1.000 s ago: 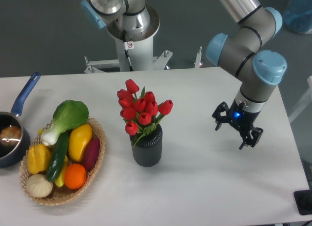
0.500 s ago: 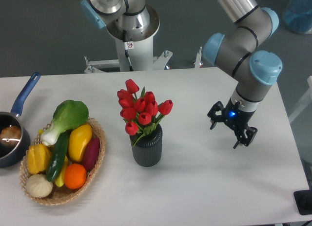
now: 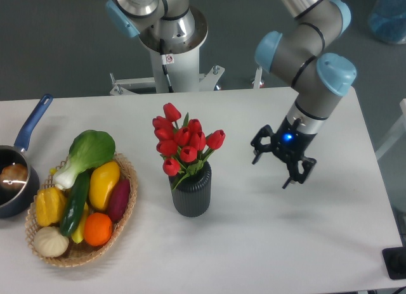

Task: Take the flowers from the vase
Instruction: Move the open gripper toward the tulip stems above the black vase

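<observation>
Camera view | desk (image 3: 266,243) carrying all items | flowers (image 3: 184,144) standing upright in vase (image 3: 191,190), mid-desk, untouched | tool (image 3: 277,161) at 3 o'clock of bunch, well apart, fingers spread, holding nothing | done: none of the pick | left: reach, grip stems, lift clear of vase

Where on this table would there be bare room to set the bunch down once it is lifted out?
The widest bare patch is the front of the table, below the gripper and right of the vase. The back strip behind the flowers is also bare. The left is crowded: the basket of produce and the saucepan fill it.
</observation>
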Action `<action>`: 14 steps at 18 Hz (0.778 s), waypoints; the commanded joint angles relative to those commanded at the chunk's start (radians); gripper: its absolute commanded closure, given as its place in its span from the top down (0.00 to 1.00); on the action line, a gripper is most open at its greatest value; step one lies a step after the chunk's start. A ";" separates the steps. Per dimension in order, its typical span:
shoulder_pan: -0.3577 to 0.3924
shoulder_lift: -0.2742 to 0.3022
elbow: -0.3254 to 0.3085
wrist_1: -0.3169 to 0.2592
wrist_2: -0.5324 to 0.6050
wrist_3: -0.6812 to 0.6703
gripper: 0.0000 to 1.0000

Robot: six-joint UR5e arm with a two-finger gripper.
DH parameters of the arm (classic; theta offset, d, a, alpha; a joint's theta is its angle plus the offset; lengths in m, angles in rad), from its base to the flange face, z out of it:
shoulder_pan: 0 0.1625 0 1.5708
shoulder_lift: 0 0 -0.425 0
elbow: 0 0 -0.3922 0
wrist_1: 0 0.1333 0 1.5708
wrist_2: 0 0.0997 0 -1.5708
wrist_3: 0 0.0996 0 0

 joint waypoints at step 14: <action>-0.008 0.172 -0.154 -0.012 -0.258 0.006 1.00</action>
